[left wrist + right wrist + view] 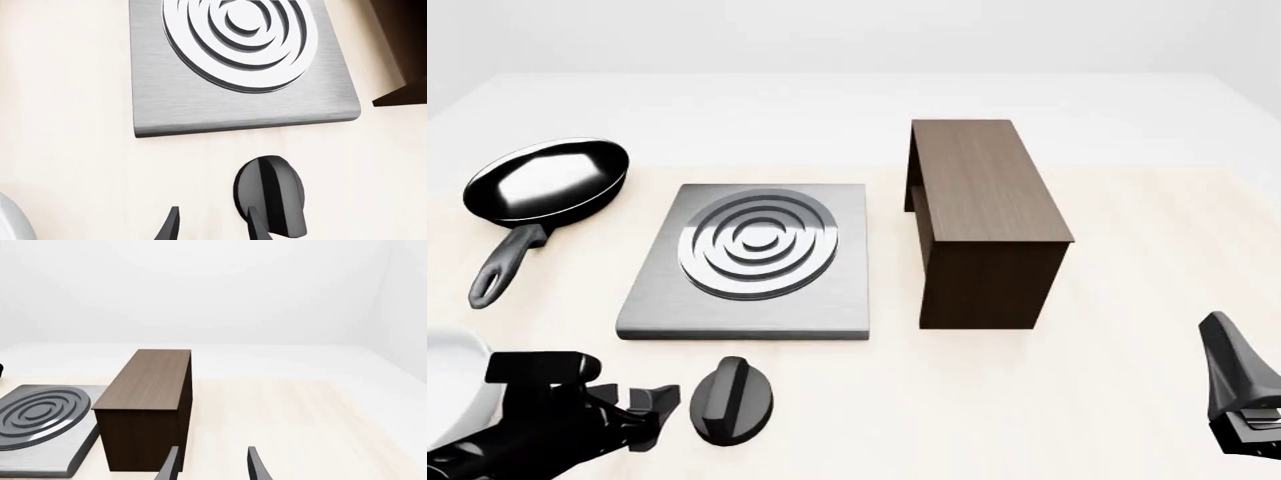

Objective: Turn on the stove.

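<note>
The left gripper [667, 405] hovered low over the table [988, 400] with its fingers spread and nothing between them. In the left wrist view one fingertip [257, 225] overlapped the edge of the black knob [733, 400], though whether it touched could not be told. Seen from the front, the knob lay just beside the gripper at its 3 o'clock, its ridge running roughly upright.

From the knob, the stove [647, 305] sat near at 12 o'clock, a flat grey slab bearing silver burner rings [757, 245], with a strip of bare table between the two. The frying pan [547, 185] lay at the stove's 10 o'clock, handle toward the near edge. The wooden cabinet [988, 220] stood at the stove's 3 o'clock, apart from it.

The right gripper [210, 465] hung well apart at the near right, fingers spread and empty, facing the cabinet.
</note>
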Robot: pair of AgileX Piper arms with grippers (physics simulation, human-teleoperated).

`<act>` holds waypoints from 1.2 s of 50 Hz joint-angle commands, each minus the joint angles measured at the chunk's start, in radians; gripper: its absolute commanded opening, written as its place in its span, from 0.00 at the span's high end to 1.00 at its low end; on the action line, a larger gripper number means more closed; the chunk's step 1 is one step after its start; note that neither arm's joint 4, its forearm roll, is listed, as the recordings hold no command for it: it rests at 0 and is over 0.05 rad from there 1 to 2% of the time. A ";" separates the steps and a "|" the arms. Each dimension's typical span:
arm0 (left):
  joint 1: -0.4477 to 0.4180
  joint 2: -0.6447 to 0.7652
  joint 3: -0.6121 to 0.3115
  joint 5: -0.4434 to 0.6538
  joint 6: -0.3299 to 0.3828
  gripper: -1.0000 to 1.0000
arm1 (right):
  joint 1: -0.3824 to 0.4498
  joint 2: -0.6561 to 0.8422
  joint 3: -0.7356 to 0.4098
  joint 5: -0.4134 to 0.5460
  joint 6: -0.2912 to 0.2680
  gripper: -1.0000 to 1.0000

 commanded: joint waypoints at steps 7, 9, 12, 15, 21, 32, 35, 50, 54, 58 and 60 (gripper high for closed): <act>-0.027 0.075 0.006 -0.079 -0.033 0.00 | 0.000 0.000 0.000 0.000 0.000 0.00; -0.032 0.085 0.006 -0.087 -0.041 0.00 | 0.000 0.000 0.000 0.000 0.000 0.00; -0.046 0.089 0.009 -0.096 -0.050 0.00 | 0.000 0.000 0.000 0.000 0.000 0.00; -0.046 0.094 0.008 -0.102 -0.050 0.00 | 0.000 0.000 0.000 0.000 0.000 0.00; -0.048 0.094 0.009 -0.106 -0.053 0.00 | 0.000 0.000 0.000 0.000 0.000 0.00; -0.063 0.182 0.005 -0.180 -0.068 0.00 | 0.000 0.000 0.000 0.000 0.000 0.00; -0.070 0.162 0.003 -0.160 -0.074 0.00 | 0.000 0.000 0.000 0.000 0.001 0.00; -0.333 0.193 0.042 -0.251 -0.403 0.00 | 0.000 0.000 0.000 0.000 0.000 0.00; -0.348 0.172 0.042 -0.238 -0.429 0.00 | 0.000 0.000 0.000 0.000 0.000 0.00; -0.366 0.170 0.042 -0.242 -0.453 0.00 | 0.000 0.000 0.000 0.000 0.000 0.00; -0.377 0.163 0.042 -0.238 -0.469 0.00 | 0.000 0.000 0.000 0.000 0.000 0.00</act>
